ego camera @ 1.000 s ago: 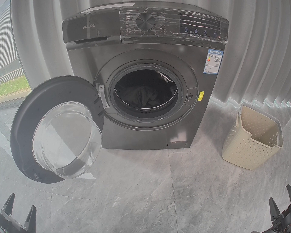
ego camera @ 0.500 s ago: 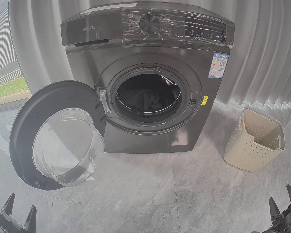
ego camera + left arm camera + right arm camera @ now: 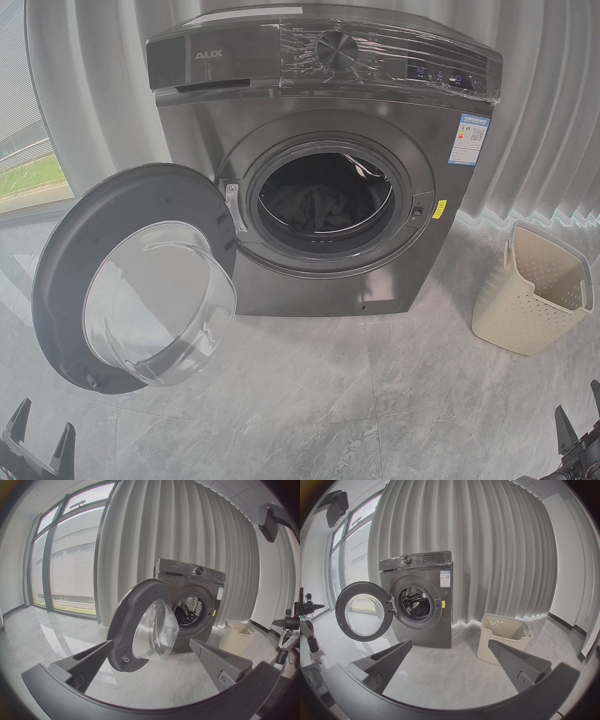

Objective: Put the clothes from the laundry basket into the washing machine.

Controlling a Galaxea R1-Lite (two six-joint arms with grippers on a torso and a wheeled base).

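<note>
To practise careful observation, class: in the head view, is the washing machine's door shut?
No, the door stands wide open on its hinge, and dark clothes show inside the washing machine.

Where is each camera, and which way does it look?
Head view: on the head, looking down at washing machine, door and laundry basket; left tool and right tool in the bottom corners.
Left wrist view: on the left wrist, facing the open door; own open tool shows.
Right wrist view: on the right wrist, facing machine and basket; own open tool shows.
Shared: all see machine, door, basket.
</note>
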